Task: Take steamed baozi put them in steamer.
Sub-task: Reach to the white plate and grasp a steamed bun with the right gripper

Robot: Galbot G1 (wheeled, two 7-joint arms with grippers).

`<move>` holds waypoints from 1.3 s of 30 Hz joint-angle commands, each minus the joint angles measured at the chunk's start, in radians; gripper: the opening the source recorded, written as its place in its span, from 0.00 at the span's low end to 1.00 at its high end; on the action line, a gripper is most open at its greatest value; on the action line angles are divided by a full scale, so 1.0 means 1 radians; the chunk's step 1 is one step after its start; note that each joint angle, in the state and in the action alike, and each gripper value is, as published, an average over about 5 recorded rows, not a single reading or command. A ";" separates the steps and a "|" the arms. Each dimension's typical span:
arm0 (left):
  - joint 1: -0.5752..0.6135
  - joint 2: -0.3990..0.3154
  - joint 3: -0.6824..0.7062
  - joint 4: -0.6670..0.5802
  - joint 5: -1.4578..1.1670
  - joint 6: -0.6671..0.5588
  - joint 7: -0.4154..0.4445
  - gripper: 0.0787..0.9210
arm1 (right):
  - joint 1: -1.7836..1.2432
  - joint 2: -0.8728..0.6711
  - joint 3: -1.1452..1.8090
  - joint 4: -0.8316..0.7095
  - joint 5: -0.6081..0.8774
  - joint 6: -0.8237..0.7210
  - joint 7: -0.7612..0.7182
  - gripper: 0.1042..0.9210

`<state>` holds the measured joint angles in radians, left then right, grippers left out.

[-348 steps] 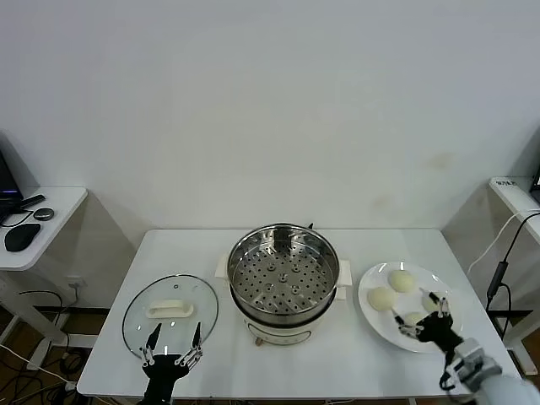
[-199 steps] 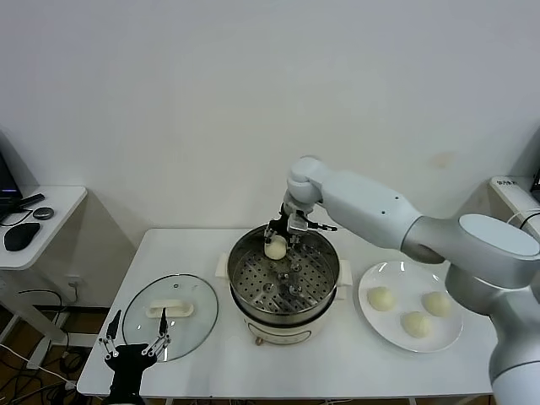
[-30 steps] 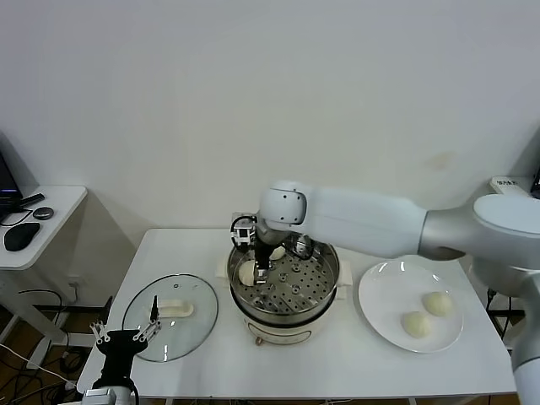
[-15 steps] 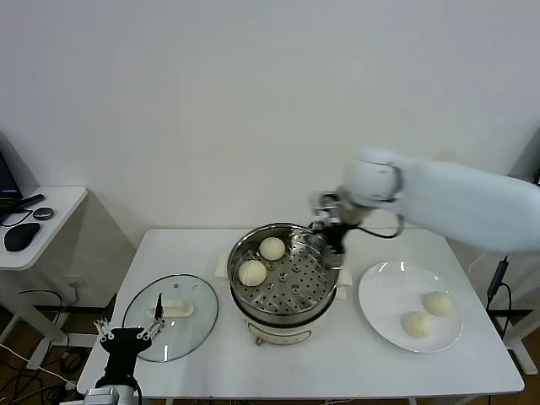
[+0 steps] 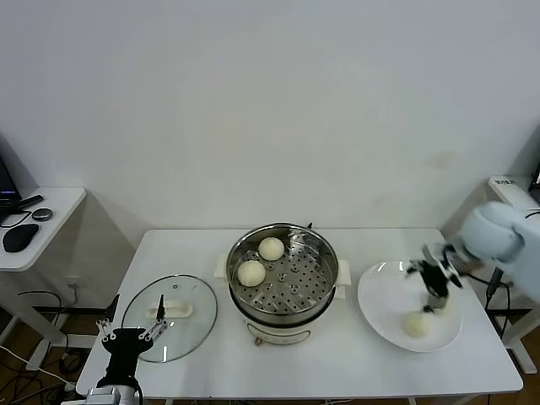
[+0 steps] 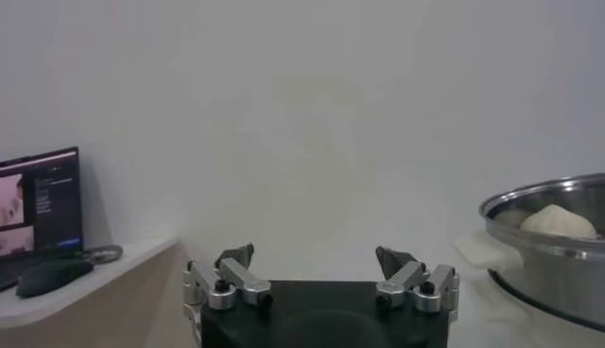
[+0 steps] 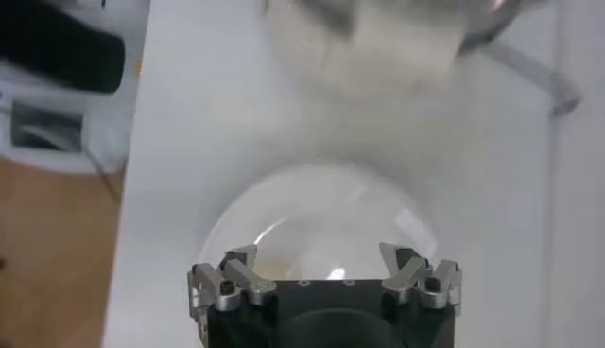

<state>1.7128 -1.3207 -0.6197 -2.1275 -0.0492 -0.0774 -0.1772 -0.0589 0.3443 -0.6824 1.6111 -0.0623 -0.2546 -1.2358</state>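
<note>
The steamer (image 5: 295, 284) stands mid-table, a shiny pot on a white base. Two steamed baozi (image 5: 271, 248) (image 5: 251, 272) lie on its perforated tray at the back left. Another baozi (image 5: 416, 324) rests on the white plate (image 5: 381, 294) to the right. My right gripper (image 5: 434, 283) hovers open over the plate, just behind that bun, with nothing between its fingers. In the right wrist view its open jaws (image 7: 326, 269) frame the bare plate (image 7: 321, 213). My left gripper (image 5: 132, 325) waits open at the table's front left. The left wrist view shows the steamer (image 6: 553, 248) with a baozi (image 6: 558, 220) inside.
The glass lid (image 5: 169, 308) with its white handle lies flat on the table, left of the steamer and beside my left gripper. A side table (image 5: 38, 221) with a mouse stands at the far left. Another side table (image 5: 513, 192) and a cable are at the far right.
My right arm has swung from the steamer's right rim across to the plate, gripper empty. The plate's second baozi has gone behind the gripper. The left gripper stays put.
</note>
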 commanded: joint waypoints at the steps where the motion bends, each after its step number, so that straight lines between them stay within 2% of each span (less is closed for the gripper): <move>1: 0.009 -0.007 -0.001 -0.011 0.007 0.005 0.000 0.88 | -0.410 -0.074 0.296 -0.052 -0.197 0.081 0.024 0.88; 14: 0.025 -0.016 -0.017 -0.021 0.011 0.004 0.000 0.88 | -0.387 0.102 0.273 -0.163 -0.219 0.057 0.134 0.88; 31: 0.023 -0.021 -0.019 -0.018 0.013 0.003 -0.002 0.88 | -0.373 0.192 0.253 -0.210 -0.210 0.005 0.171 0.88; 34: 0.022 -0.022 -0.019 -0.018 0.013 0.003 -0.002 0.88 | -0.372 0.187 0.252 -0.207 -0.211 -0.002 0.162 0.82; 39: 0.020 -0.022 -0.016 -0.019 0.013 0.003 -0.002 0.88 | -0.360 0.181 0.249 -0.205 -0.210 -0.004 0.148 0.67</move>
<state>1.7339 -1.3427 -0.6378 -2.1464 -0.0363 -0.0746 -0.1787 -0.4151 0.5067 -0.4379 1.4161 -0.2672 -0.2497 -1.0867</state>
